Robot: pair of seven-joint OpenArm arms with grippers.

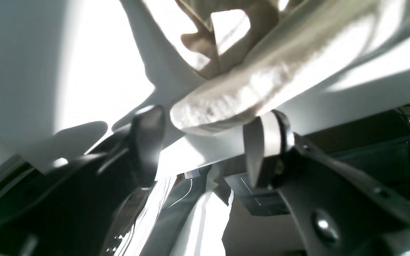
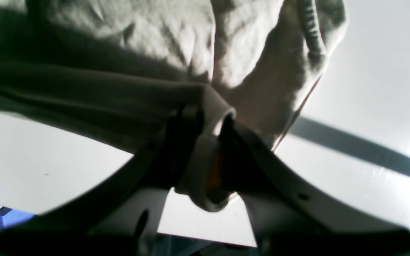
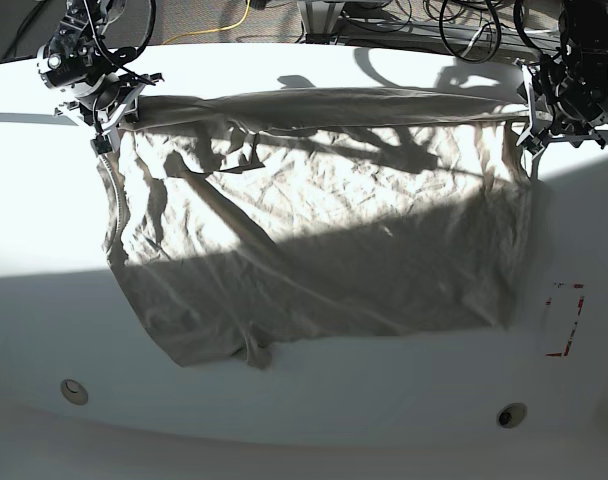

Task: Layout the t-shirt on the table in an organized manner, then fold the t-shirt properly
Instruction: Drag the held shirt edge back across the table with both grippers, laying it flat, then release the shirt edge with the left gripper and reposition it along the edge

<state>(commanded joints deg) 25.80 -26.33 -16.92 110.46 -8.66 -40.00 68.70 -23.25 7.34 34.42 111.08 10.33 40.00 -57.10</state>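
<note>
Beige t-shirt [image 3: 314, 230] lying spread and wrinkled over the middle and far part of the white tabletop [image 3: 214, 415], its far edge running as a long raised band between the two arms. Right gripper [image 2: 210, 122] closing on a pinch of cloth at one far corner, fabric bunching up between the fingertips and a flap hanging below them. Left gripper [image 1: 205, 145] standing wide apart at the opposite far corner; a rounded end of the fabric reaching toward the gap between its fingers, nothing clamped. Whether that cloth is touching a finger, cannot tell. Sunlight falling across the far part of the shirt, shadow covering the near part. A diagonal ridge running through the left half of the base view. Red dashed rectangle [image 3: 565, 320] showing beside the shirt, apart from it. Two round holes [image 3: 74, 391] sitting nearer the table's near edge, both uncovered.
</note>
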